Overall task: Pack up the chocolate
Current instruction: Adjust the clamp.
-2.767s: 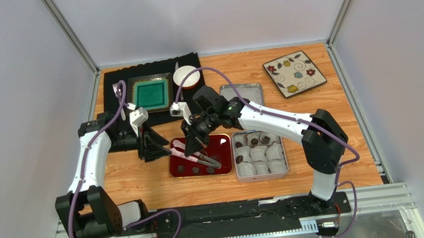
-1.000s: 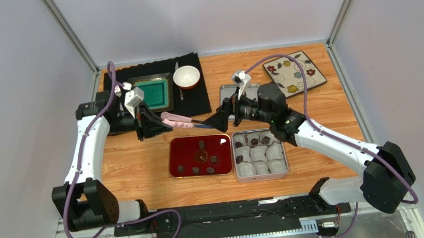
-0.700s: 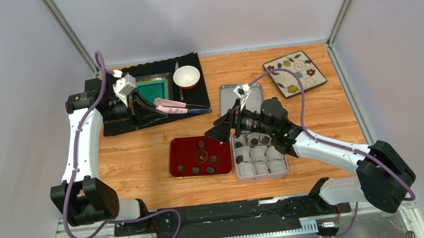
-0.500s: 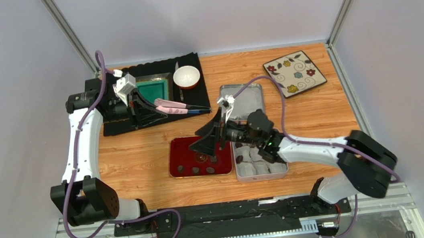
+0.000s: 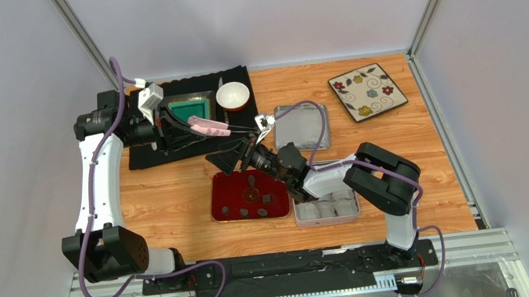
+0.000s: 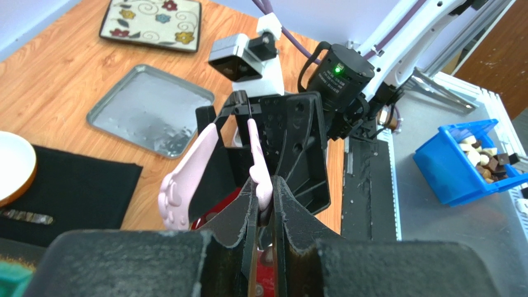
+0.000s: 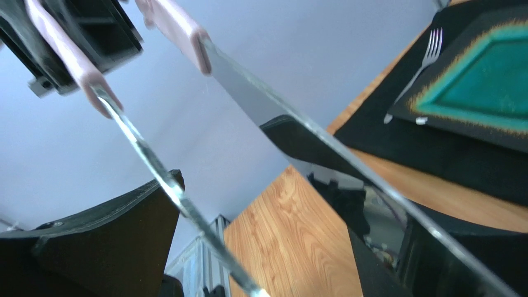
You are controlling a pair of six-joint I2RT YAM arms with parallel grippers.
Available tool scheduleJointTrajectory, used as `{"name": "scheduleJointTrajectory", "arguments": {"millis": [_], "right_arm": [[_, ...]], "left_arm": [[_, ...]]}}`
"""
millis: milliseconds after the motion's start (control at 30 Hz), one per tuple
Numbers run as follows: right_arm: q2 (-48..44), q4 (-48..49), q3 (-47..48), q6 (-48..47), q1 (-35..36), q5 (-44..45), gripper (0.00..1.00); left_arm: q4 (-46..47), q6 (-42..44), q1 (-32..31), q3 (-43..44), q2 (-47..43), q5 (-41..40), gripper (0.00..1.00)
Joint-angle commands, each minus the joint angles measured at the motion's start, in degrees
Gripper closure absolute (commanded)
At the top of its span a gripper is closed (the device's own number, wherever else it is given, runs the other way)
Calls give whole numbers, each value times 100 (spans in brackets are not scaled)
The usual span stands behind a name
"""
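Observation:
Several pieces of chocolate (image 5: 252, 181) lie on the red tray (image 5: 218, 199). Several more pieces of chocolate (image 5: 299, 199) sit in the tin (image 5: 327, 219) among white paper cups. My left gripper (image 5: 183, 128) is shut on the pink handle of metal tongs (image 5: 210, 128), which it holds above the table's back left with the tips pointing right. In the left wrist view, the fingers (image 6: 245, 213) pinch one pink arm of the tongs (image 6: 259, 167). My right gripper (image 5: 235, 155) stands open just above the tray's back edge, its fingers (image 7: 118, 238) below the tongs' blades (image 7: 155, 167).
The tin lid (image 5: 301, 126) lies behind the tin, and a flowered plate (image 5: 367, 92) sits at the back right. A green plate (image 5: 190, 116), a fork (image 7: 421, 59) and a white bowl (image 5: 232, 96) rest on the black mat (image 5: 242, 125). A blue bin (image 6: 471, 164) stands off the table.
My left arm carried the tongs up. My right arm swung from the right, over the tin and tray, and its open fingers are now below the tongs' blades.

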Motion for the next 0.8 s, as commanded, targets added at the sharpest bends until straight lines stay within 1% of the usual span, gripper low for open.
{"name": "scheduleJointTrajectory", "arguments": {"millis": [0, 100, 233, 367, 500, 767], "right_arm": [[-598, 1620, -22, -165, -141, 825, 0], [-914, 1629, -268, -147, -263, 835, 2], [-1161, 1629, -374, -182, -413, 782, 4], [-1319, 1620, -348, -261, -554, 624, 5], [-1363, 1620, -208, -208, -624, 212, 10], [-1583, 1620, -84, -331, -765, 17, 11]], "left_arm": [[-787, -142, 57, 143, -266, 1838, 95], [-787, -98, 66, -14, -328, 1838, 95], [-787, -89, 66, -339, -433, 1838, 95], [-787, -124, 66, -498, -574, 1847, 95], [-778, -116, 75, -647, -714, 1847, 95], [-752, -81, 83, -1183, -943, 1838, 94]]}}
